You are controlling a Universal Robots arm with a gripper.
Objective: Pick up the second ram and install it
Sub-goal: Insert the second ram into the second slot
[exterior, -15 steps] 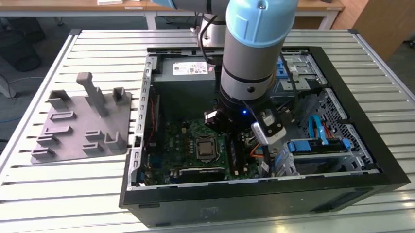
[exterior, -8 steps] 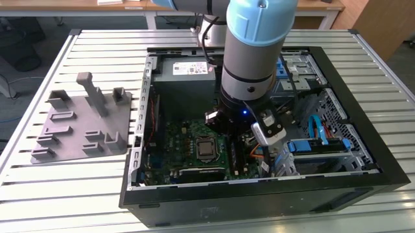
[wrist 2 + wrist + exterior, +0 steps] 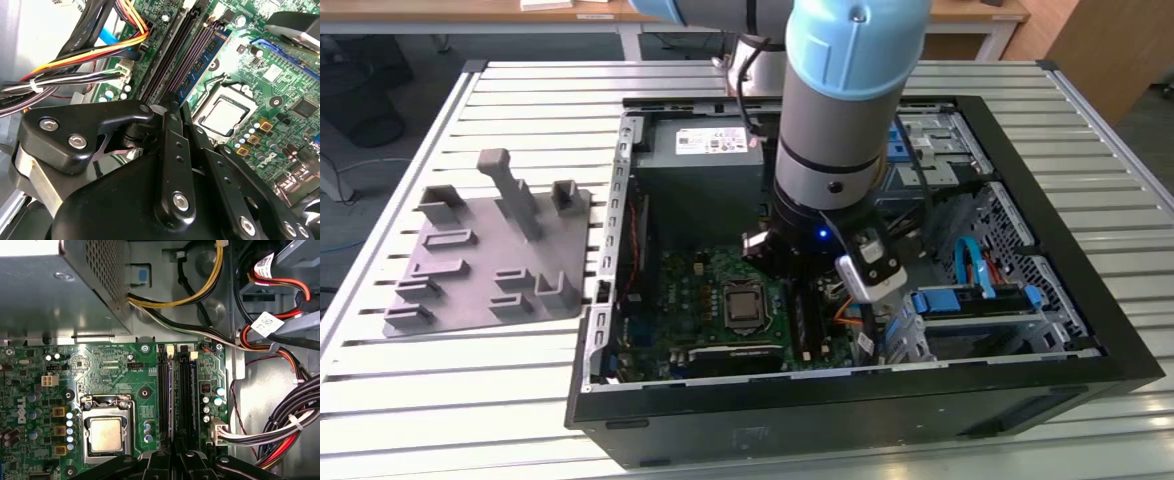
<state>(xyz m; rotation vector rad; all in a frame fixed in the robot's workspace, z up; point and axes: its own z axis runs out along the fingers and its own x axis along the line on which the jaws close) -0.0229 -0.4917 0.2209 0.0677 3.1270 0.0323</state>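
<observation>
The second ram (image 3: 202,60) is a blue-green stick standing on edge in a black slot beside the CPU socket (image 3: 225,112). In the first wrist view the ram (image 3: 171,390) is a thin bluish strip between the dark slot rails. It runs straight into the narrow gap between my black fingers (image 3: 160,462). My gripper (image 3: 172,107) sits low over the middle of the slots, its jaws closed on the stick's middle. In the exterior view the arm (image 3: 834,150) reaches down into the open computer case (image 3: 854,400) over the motherboard.
A grey tray (image 3: 480,270) with upright blocks lies on the slatted table at the exterior view's left. The power supply (image 3: 700,150) is at the back of the case. Bundled cables (image 3: 280,430) crowd one side of the slots. A drive cage (image 3: 987,300) sits at the exterior view's right.
</observation>
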